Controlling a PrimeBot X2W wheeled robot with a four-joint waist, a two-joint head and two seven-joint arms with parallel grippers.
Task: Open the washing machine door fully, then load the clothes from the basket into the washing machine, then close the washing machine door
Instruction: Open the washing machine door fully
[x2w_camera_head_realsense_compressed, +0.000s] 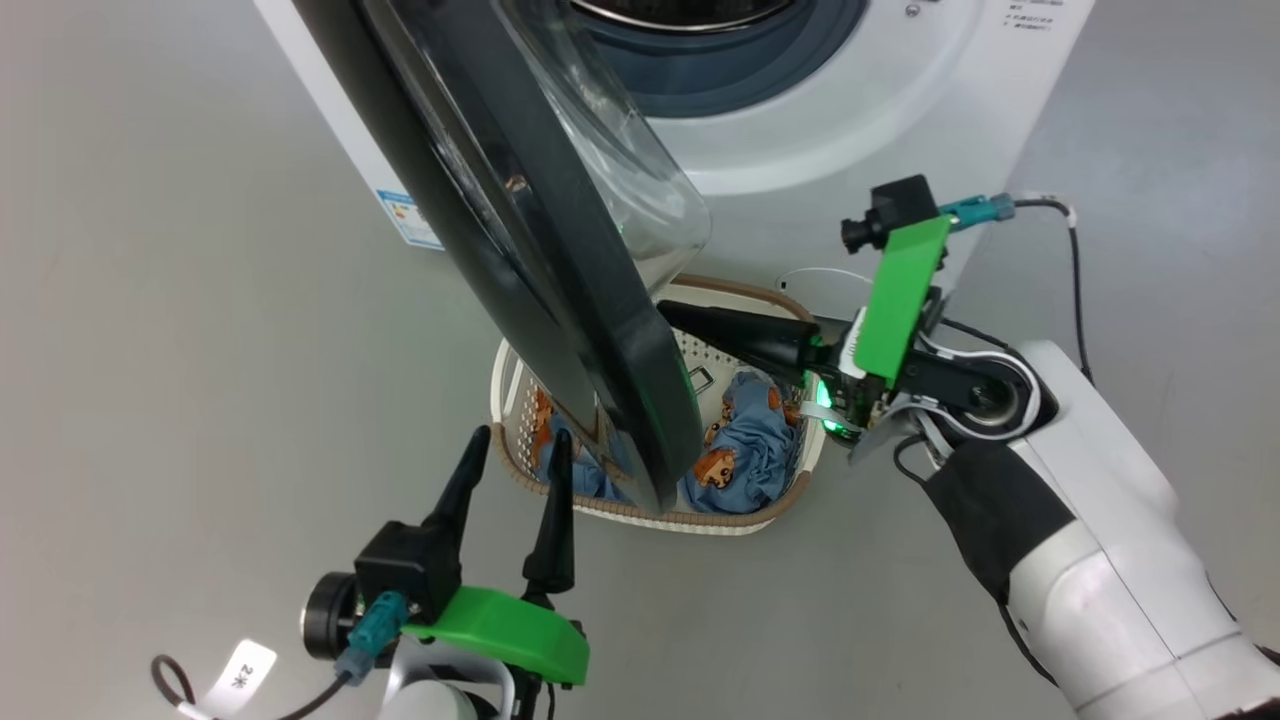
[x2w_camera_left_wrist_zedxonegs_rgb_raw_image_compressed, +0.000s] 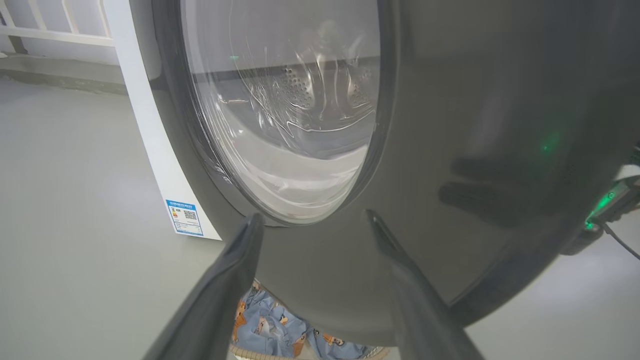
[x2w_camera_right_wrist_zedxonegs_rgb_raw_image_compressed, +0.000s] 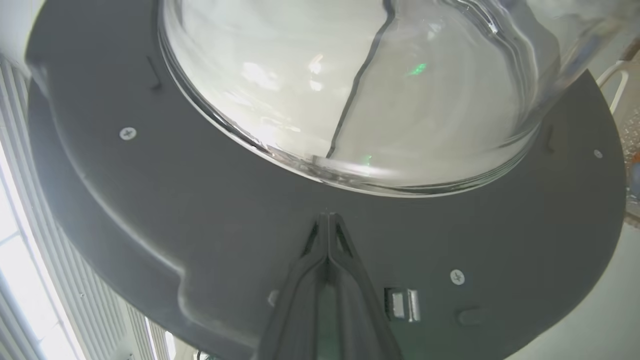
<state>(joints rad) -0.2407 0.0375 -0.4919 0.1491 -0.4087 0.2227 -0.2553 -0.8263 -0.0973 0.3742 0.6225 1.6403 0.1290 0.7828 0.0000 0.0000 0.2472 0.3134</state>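
While swung partly open over the basket (x2w_camera_head_realsense_compressed: 740, 292) of clothes (x2w_camera_head_realsense_compressed: 750, 450), flanked by both claws: washing machine door (x2w_camera_head_realsense_compressed: 560, 300). Left claw (x2w_camera_head_realsense_compressed: 521, 433) spread wide just beside the outer black rim (x2w_camera_left_wrist_zedxonegs_rgb_raw_image_compressed: 450, 125), pinching nothing. Right claw (x2w_camera_head_realsense_compressed: 668, 312) pressed together, tips at the inner face below the glass bowl (x2w_camera_right_wrist_zedxonegs_rgb_raw_image_compressed: 350, 90).

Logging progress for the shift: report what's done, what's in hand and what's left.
Done: the washing machine door stands partly open. In hand: the shut right pincer is at its inner face, apparently to push it wider; the open left pincer is by its outer face. Left: clothes lie in the basket; loading, closing.
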